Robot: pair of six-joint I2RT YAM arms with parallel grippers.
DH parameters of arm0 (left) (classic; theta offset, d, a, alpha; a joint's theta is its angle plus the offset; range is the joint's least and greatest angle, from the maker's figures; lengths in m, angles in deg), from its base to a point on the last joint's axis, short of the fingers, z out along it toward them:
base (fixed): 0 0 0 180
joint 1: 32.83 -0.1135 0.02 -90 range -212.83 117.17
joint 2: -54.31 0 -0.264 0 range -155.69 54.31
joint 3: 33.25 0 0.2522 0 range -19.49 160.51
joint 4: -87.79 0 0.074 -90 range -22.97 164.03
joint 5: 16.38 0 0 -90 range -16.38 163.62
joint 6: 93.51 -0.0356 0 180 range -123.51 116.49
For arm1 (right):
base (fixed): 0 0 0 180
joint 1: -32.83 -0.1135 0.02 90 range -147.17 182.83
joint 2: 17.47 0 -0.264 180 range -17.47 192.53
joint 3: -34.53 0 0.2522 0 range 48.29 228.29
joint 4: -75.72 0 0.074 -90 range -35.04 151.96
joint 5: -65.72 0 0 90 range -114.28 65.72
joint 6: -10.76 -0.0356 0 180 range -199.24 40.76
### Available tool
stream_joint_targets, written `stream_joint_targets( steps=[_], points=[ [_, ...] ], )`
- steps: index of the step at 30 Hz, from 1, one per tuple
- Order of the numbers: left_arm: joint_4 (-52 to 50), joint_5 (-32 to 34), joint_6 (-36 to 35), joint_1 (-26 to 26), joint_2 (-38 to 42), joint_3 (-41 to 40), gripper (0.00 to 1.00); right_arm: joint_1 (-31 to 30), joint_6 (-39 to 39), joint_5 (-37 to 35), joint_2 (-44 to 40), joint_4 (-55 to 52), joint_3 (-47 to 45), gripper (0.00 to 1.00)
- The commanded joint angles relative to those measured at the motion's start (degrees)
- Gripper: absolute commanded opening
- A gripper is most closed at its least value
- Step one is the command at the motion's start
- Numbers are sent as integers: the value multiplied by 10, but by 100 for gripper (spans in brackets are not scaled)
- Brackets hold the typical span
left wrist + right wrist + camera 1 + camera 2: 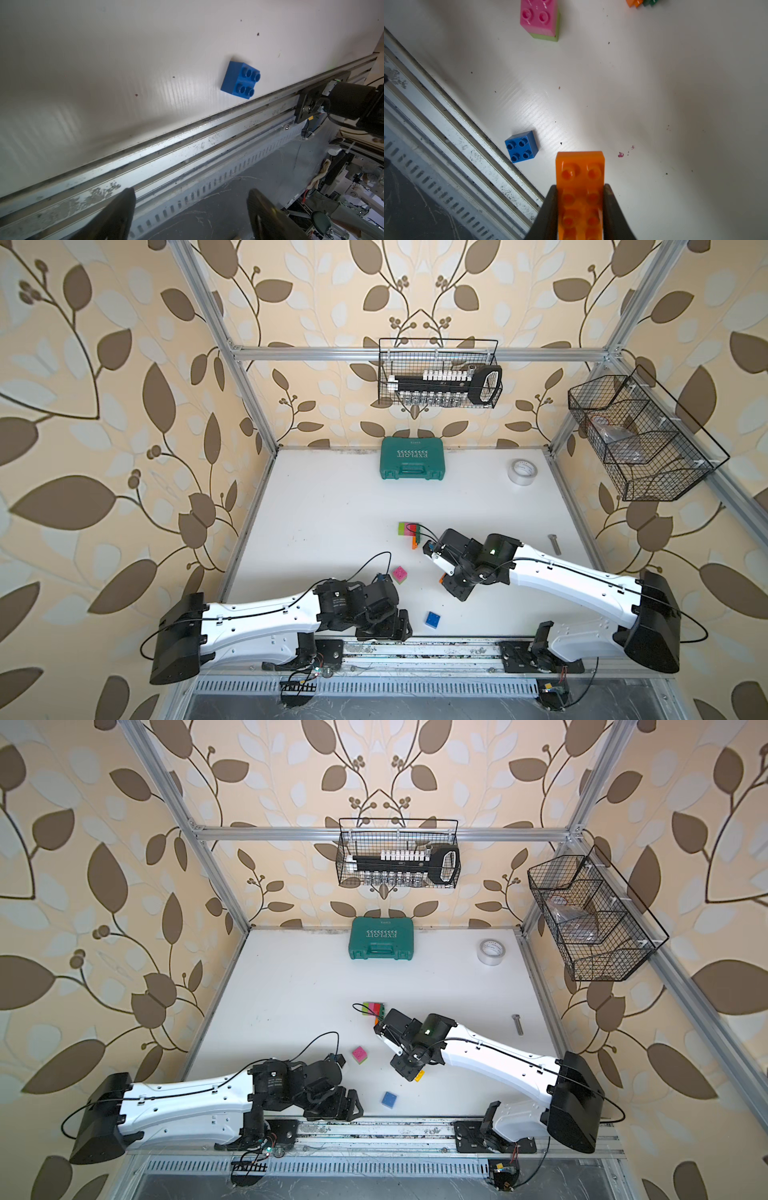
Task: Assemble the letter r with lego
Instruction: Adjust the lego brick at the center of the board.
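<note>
My right gripper is shut on a long orange brick, held above the table; in a top view this gripper hangs mid-table. A blue square brick lies near the front edge, seen in both wrist views. A pink brick stacked on a lime one stands left of the right gripper. A joined group of lime, pink, red, green and orange bricks lies farther back, partly hidden by the right wrist. My left gripper is open and empty, over the front rail, left of the blue brick.
A teal tool case and a tape roll sit at the back of the white table. A bolt lies at the right. Two wire baskets hang on the walls. A metal rail runs along the front edge.
</note>
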Motion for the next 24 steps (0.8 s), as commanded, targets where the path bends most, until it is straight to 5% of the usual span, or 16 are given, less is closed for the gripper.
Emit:
stream_joint_targets(
  steps=[1, 10, 24],
  points=[
    [114, 27, 73, 17, -15, 12, 81, 40, -65, -12, -30, -34, 5, 0],
    [198, 23, 169, 42, -107, 23, 51, 133, -69, 29, -86, -43, 13, 0],
    [192, -64, 134, 31, -228, 107, 42, 150, -53, 40, -76, -25, 5, 0]
  ],
)
